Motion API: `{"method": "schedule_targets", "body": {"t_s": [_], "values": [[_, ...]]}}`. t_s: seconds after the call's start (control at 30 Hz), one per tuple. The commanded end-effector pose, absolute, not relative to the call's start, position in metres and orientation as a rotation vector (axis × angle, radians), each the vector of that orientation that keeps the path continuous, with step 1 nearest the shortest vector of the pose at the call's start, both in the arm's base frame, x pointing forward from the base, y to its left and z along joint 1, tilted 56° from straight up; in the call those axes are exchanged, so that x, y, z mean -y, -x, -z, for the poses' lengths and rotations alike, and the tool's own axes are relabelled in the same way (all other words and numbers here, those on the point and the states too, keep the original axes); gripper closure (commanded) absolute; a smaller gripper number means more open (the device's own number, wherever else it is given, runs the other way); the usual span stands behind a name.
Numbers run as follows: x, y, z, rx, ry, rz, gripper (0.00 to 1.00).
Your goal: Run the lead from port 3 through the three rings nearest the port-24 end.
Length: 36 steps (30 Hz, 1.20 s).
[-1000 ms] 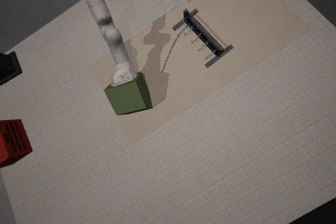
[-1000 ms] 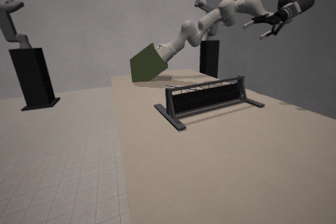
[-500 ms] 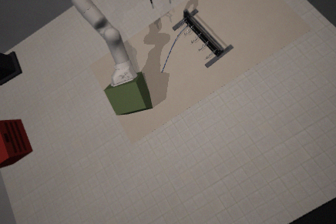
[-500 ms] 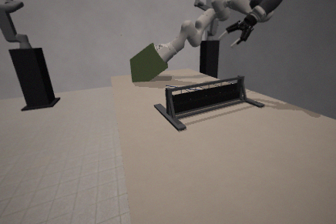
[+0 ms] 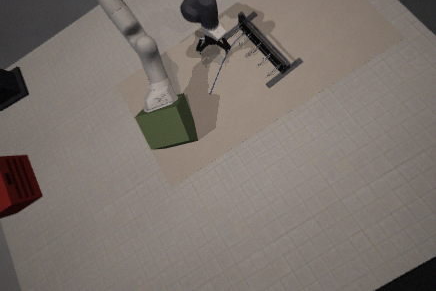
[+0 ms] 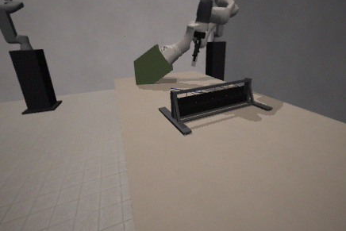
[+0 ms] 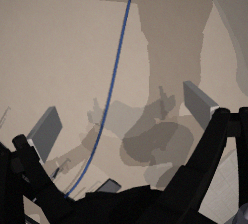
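The rack [image 5: 266, 45] [image 6: 212, 102] stands upright on the mat; its near corner shows at the wrist view's lower left. Its front, with several thin open rings, faces the arm's base side in the top view. The port-24 end is the lower right one there. The blue lead [image 5: 219, 72] [image 7: 115, 75] leaves the panel near the other end and runs out from the front, toward the arm's base side. Its free end lies on the mat. No lead shows in the port-24 end rings. My gripper [image 5: 214, 50] [image 6: 194, 63] [image 7: 119, 105] is open and empty, above the lead, which crosses the view between the fingertips. Port numbers are unreadable.
The green block [image 5: 167, 127] [image 6: 150, 67] under the arm's base stands at one end of the tan mat [image 5: 345, 6] [image 6: 238, 175]. The rack's feet [image 5: 292, 66] [image 6: 174, 121] stick out front and back. A red box [image 5: 22, 181] is far left in the top view.
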State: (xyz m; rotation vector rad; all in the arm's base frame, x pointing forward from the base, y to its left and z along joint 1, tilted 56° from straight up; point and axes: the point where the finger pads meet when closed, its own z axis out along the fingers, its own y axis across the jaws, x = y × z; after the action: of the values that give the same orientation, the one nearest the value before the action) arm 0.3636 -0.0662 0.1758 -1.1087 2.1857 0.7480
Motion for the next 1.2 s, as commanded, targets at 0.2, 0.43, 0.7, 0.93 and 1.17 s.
{"method": "schedule_targets", "body": {"t_s": [0.2,0.43,0.7,0.93,1.17], "values": [[0.079,-0.362,-0.111,-1.969,1.125,-0.651,0.00],[0.082,-0.358,-0.096,-1.956,1.084,-0.658,0.00],[0.082,-0.358,-0.096,-1.956,1.083,-0.658,0.00],[0.082,-0.358,-0.096,-1.956,1.083,-0.658,0.00],[0.082,-0.358,-0.096,-1.956,1.083,-0.658,0.00]]}}
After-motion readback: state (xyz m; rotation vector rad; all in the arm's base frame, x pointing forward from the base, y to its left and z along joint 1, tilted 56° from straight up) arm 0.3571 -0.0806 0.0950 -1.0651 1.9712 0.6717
